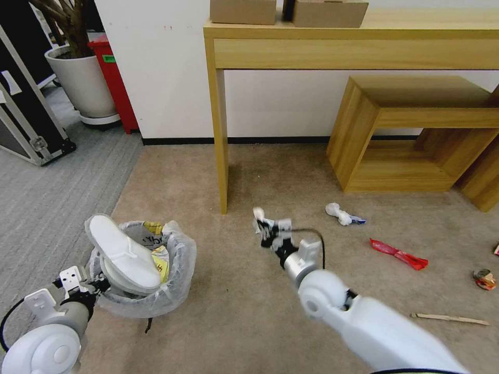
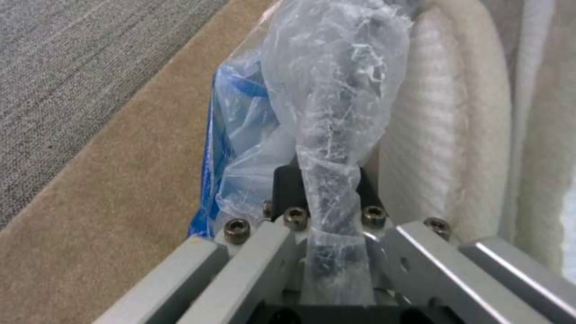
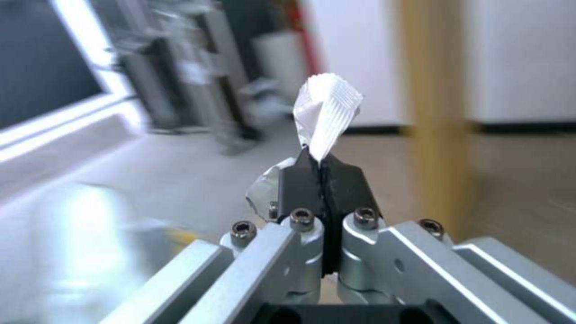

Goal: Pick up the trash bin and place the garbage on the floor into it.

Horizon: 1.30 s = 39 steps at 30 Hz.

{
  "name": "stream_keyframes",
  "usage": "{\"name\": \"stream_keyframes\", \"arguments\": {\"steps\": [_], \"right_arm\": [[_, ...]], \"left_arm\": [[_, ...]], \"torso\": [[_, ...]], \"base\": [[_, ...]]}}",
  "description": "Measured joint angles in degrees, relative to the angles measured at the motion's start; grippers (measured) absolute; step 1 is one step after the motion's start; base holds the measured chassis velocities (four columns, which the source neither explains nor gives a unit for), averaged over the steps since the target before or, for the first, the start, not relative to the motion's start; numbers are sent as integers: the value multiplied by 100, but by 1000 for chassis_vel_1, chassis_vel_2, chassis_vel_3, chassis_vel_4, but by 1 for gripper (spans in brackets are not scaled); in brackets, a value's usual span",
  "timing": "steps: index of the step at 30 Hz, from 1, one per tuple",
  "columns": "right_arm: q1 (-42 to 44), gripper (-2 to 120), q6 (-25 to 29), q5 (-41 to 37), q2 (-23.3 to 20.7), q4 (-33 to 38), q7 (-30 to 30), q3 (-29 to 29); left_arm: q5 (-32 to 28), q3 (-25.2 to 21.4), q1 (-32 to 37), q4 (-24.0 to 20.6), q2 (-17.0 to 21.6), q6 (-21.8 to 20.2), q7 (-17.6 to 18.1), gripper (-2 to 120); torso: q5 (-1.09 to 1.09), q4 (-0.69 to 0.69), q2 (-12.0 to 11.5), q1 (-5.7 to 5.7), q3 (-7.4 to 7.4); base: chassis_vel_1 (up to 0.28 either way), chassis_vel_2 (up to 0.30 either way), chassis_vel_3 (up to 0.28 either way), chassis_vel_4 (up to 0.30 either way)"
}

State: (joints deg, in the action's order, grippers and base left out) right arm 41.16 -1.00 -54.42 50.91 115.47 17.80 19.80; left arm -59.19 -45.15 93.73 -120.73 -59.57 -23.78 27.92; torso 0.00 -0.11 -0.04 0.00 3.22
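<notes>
My left hand [image 1: 99,284] clamps the trash bin [image 1: 174,283] rim; my right hand [image 3: 324,168] pinches a silver wrapper [image 3: 327,114] above the floor

You see a tan carpet floor [image 1: 249,317] carrying 5 pieces of litter on its right side: a crumpled white paper [image 1: 339,213], a red wrapper [image 1: 398,254], a small red-and-white cup [image 1: 484,279], a wooden stick [image 1: 450,318] and another small piece at the right edge, all apart from each other.
</notes>
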Motion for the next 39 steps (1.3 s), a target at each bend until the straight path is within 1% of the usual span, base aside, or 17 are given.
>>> {"name": "stream_keyframes", "arguments": {"steps": [1, 2, 4, 6, 8, 9, 10, 13, 14, 17, 19, 22, 23, 25, 26, 29, 39], "right_arm": [[0, 0, 0, 0, 0, 0, 0, 0], [-379, 0, -20, -359, -167, 457, -133, 228], [-939, 0, -127, -841, -277, 901, -136, 723], [-1150, 0, -187, -1016, -276, 1007, -78, 967], [-1557, 0, -326, -1313, -184, 1127, 166, 1554], [-1732, 0, -407, -1453, -108, 1136, 320, 1803], [-1732, 0, -407, -1453, -108, 1136, 320, 1803], [-2267, 0, -572, -1667, 181, 935, 680, 2572], [-2267, 0, -572, -1667, 181, 935, 680, 2572], [-2595, 0, -741, -1866, 583, 549, 1017, 3052], [-2647, 0, -797, -1930, 744, 431, 1095, 3134], [-2795, 0, -942, -2095, 1336, 42, 1360, 3348], [-2795, 0, -942, -2095, 1336, 42, 1360, 3348], [-2876, 0, -1009, -2182, 1709, -191, 1497, 3432], [-2876, 0, -1009, -2182, 1709, -191, 1497, 3432], [-2939, 0, -1111, -2242, 2107, -538, 1737, 3511], [-2929, 0, -1407, -2360, 2372, -896, 2146, 3572]], "left_arm": [[0, 0, 0, 0, 0, 0, 0, 0], [3, 15, -8, -37, -10, -10, 12, 0], [4, 18, -17, -89, -19, -25, 31, 0], [2, 18, -17, -106, -22, -30, 37, 0], [0, 10, -17, -136, -23, -35, 48, 0], [-2, 2, -17, -150, -24, -36, 50, 0], [-2, 2, -17, -150, -24, -36, 50, 0], [-14, -31, -3, -207, -32, -36, 55, 0], [-14, -31, -3, -207, -32, -36, 55, 0], [-35, -59, 14, -306, -53, -41, 57, 0], [-41, -70, 23, -333, -62, -45, 56, 0], [-51, -120, 83, -424, -95, -47, 57, 0], [-51, -120, 83, -424, -95, -47, 57, 0], [-48, -143, 127, -488, -124, -47, 54, 0], [-48, -143, 127, -488, -124, -47, 54, 0], [-29, -161, 197, -565, -160, -46, 32, 0], [-15, -175, 304, -725, -172, -32, 20, 0]], "torso": [[0, 0, 0, 0, 0], [0, 0, -1, 0, 1], [-1, 0, 0, 0, 0], [0, 0, 0, 0, 1], [0, 0, 0, 0, 1], [0, 0, -1, 0, 1], [0, 0, -1, 0, 1], [0, 0, -1, 0, 1], [0, 0, -1, 0, 1], [-2, 0, 0, 0, 1], [-1, -1, -1, 0, 1], [-2, 0, -1, 0, 2], [-2, 0, -1, 0, 2], [-2, 0, -1, 0, 1], [-2, 0, -1, 0, 1], [-2, 1, -1, 0, 1], [-1, -1, -1, 0, 2]], "base": [[0, 0, 0, 0], [0, 0, 0, 0], [0, 0, 0, 0], [0, 0, 0, 0], [0, 0, 0, 0], [0, 0, 0, 0], [0, 0, 0, 0], [0, 0, 0, 0], [0, 0, 0, 0], [0, 0, 0, 0], [0, 0, 0, 0], [0, 0, 0, 0], [0, 0, 0, 0], [0, 0, 0, 0], [0, 0, 0, 0], [0, 0, 0, 0], [0, 0, 0, 0]]}}
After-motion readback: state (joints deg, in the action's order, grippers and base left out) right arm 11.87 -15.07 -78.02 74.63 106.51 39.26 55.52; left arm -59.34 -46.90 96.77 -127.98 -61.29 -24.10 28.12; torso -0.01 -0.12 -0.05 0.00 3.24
